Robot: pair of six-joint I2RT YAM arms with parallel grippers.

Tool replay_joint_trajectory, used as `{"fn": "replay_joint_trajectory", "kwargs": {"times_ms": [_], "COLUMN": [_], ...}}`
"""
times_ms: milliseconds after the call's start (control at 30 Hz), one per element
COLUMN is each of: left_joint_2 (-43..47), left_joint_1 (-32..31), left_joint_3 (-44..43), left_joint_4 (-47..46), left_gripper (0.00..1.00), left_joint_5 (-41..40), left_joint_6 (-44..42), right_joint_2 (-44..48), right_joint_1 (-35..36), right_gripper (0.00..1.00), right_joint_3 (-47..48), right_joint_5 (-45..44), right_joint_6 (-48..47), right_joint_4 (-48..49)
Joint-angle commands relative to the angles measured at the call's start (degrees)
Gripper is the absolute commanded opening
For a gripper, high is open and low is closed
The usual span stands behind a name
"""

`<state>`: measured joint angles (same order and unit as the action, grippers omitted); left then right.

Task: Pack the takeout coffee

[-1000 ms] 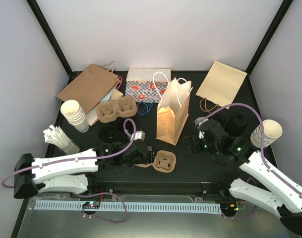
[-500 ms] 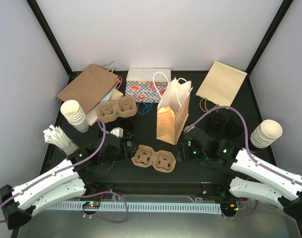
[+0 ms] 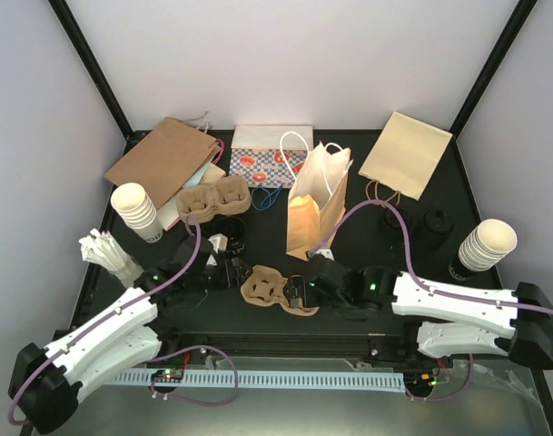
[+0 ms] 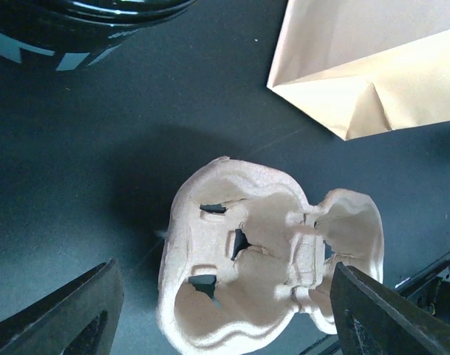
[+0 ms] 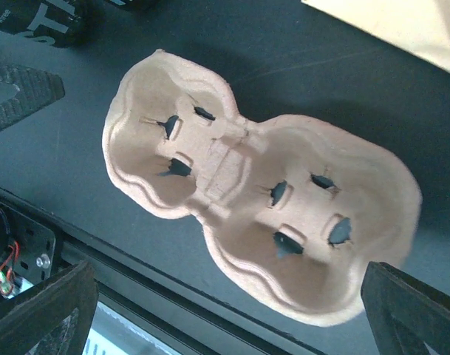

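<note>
While left gripper (image 4: 226, 305) and right gripper (image 5: 228, 314) hang spread, empty, flanking the cardboard tray (image 3: 278, 291) at lower centre, best square it flat, hollows up.

A white cup stack (image 3: 135, 211) stands near a flat brown bag (image 3: 162, 159).

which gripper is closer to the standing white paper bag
Right. The right gripper hangs just in front of the white paper bag, over the right end of the cardboard tray. The left gripper is farther off, beyond the tray's left end.
</note>
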<state>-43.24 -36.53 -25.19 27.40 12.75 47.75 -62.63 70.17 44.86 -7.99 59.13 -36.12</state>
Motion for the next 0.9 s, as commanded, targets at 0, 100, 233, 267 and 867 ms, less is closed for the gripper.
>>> {"fn": "replay_joint_trajectory", "kwargs": {"times_ms": [0,100,233,267,867], "left_joint_2": [-3.2,-5.7,-9.5,-10.6,-18.5], "left_joint_1": [2.1,2.7,2.8,2.9,2.6], "left_joint_3": [0.4,0.4,-0.7,-0.9,4.3], "left_joint_4": [-5.7,-7.4,-6.7,-6.6,-18.5], "left_gripper": [0.78,0.77,0.77,0.77,0.69], "left_joint_5": [5.3,7.8,9.0,9.1,20.3], "left_joint_6": [-4.5,-6.5,-8.7,-9.0,-8.2], "right_joint_2": [-3.4,-6.2,-9.5,-10.3,-17.1], "right_joint_1": [1.4,1.7,1.7,1.7,-5.7], "right_gripper": [1.0,1.0,1.0,1.0,1.0], "right_joint_3": [0.5,0.6,0.5,0.4,-1.7], "right_joint_5": [-1.5,-0.7,-0.7,-0.8,6.5], "right_joint_6": [5.6,5.7,6.6,6.8,-3.3], "right_joint_4": [5.6,7.7,8.8,9.1,13.3]}}
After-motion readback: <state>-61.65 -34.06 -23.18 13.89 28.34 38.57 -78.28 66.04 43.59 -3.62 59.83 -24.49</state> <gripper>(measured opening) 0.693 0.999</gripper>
